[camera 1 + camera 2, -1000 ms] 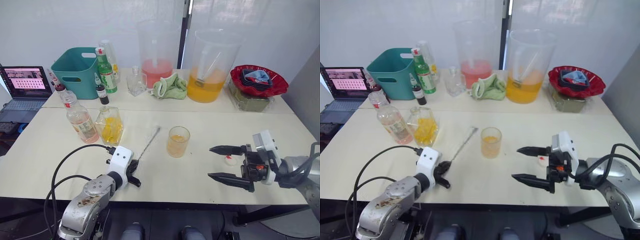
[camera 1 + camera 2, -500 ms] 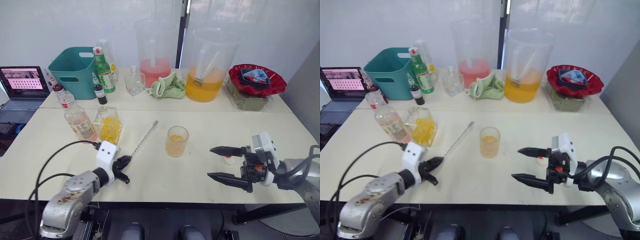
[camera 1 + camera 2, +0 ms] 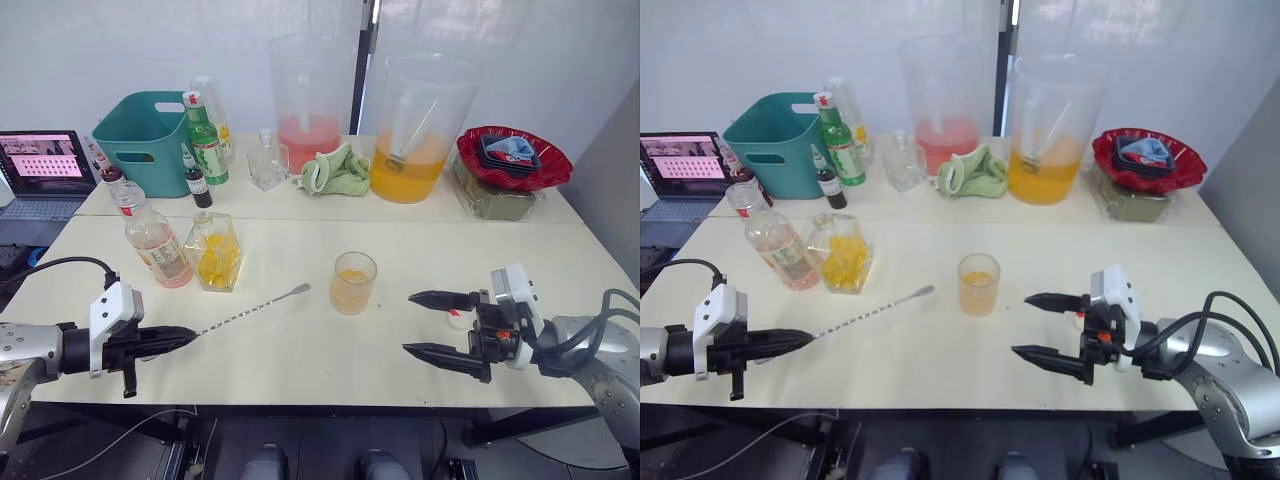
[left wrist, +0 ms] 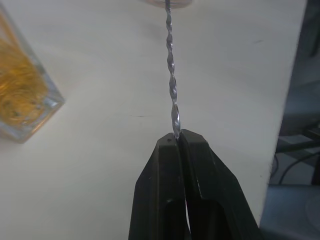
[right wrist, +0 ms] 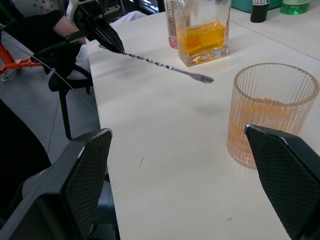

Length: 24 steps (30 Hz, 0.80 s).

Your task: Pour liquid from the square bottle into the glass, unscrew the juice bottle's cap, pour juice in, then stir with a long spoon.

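Note:
My left gripper is shut on the handle end of the long spoon, near the table's front left edge. The thin twisted spoon is held just above the table, its small bowl pointing toward the glass. The ribbed glass holds some orange liquid. The square bottle and the juice bottle stand side by side left of the glass. My right gripper stands open right of the glass, nothing between its fingers. The white cap lies on the table just behind it.
Along the back stand a teal basket, a green bottle, a small colourless bottle, two huge pitchers, a green cloth and a red bowl. A laptop sits far left.
My left arm has drawn back to the left with the spoon in its grip, lifting it off the table; the spoon now lies flatter, bowl toward the glass. The right gripper has barely moved.

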Each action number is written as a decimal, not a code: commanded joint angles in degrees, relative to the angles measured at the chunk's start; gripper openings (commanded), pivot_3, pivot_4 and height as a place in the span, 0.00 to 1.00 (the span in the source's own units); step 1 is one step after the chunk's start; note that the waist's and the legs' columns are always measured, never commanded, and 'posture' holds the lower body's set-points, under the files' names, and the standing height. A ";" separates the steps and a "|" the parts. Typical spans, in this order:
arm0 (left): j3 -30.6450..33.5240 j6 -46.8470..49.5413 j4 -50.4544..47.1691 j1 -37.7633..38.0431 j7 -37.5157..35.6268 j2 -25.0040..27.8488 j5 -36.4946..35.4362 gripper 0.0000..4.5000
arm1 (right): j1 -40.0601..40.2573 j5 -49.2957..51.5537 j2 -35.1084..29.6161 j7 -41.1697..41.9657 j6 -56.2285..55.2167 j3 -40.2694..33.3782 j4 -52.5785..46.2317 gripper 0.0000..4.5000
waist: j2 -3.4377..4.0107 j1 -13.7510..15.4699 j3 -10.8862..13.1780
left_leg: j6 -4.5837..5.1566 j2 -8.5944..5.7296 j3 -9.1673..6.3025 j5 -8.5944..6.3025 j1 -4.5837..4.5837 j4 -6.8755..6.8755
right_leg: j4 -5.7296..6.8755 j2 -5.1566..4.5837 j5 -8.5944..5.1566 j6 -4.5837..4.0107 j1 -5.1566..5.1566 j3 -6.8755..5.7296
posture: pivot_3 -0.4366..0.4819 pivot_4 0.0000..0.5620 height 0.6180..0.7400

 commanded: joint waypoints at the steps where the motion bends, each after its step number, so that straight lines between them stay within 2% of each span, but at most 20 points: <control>1: -5.50 -8.76 5.92 -3.46 -3.45 -1.30 4.96 0.00 | -0.90 0.06 0.29 -0.60 -0.63 -0.02 -1.94 1.00 | 0.01 -0.06 0.00 | 0.00 0.00 0.00 0.00 0.00 0.00 | 0.01 0.00 0.00 0.00 -0.01 0.00 | 0.48 0.27 1.00; 8: -13.12 -16.76 17.08 -11.25 -0.35 -4.41 13.79 0.00 | -1.69 0.94 0.20 -1.91 0.22 0.04 -2.88 1.00 | 0.00 0.01 0.02 | 0.01 0.01 0.00 0.00 -0.03 0.00 | 0.11 0.04 0.01 0.01 -0.09 0.01 | 0.48 0.27 1.00; 11: -12.55 -12.12 13.42 -11.99 -2.59 -3.60 9.97 0.19 | -1.60 1.38 0.32 -3.10 0.81 -0.19 -3.43 1.00 | 0.01 0.08 0.02 | 0.01 -0.01 -0.04 0.01 -0.03 0.05 | 0.20 0.03 0.01 0.02 -0.08 -0.02 | 0.48 0.27 1.00; 15: -12.00 -8.93 8.85 -10.73 -2.43 -1.95 9.37 0.50 | -1.59 1.46 0.61 -3.92 0.93 0.03 -3.74 1.00 | 0.01 -0.20 0.03 | 0.01 0.02 -0.02 0.01 -0.05 0.04 | 0.20 0.04 0.01 0.02 -0.13 -0.01 | 0.48 0.27 1.00; 17: -12.58 -6.35 5.94 -10.09 -2.33 -0.77 9.76 0.62 | -1.92 1.46 0.98 -4.60 0.98 0.40 -3.81 1.00 | 0.00 -0.25 0.04 | 0.01 0.04 -0.02 0.01 -0.09 0.04 | 0.24 0.06 0.01 0.01 -0.20 -0.01 | 0.48 0.27 1.00; 23: -15.57 -7.10 7.68 -10.00 0.49 -0.14 15.25 0.62 | -2.50 2.11 1.28 -5.89 1.67 0.81 -4.56 1.00 | 0.00 -0.26 0.03 | 0.01 0.03 0.03 0.01 -0.12 0.03 | 0.37 0.05 0.01 0.01 -0.32 0.02 | 0.48 0.27 1.00; 24: -16.62 -8.15 9.41 -10.36 1.23 0.16 17.37 0.57 | -2.73 2.50 1.39 -6.14 1.85 0.63 -4.63 1.00 | 0.00 -0.22 0.03 | 0.01 0.03 0.03 0.01 -0.11 0.04 | 0.39 0.05 0.01 0.01 -0.32 0.02 | 0.48 0.27 1.00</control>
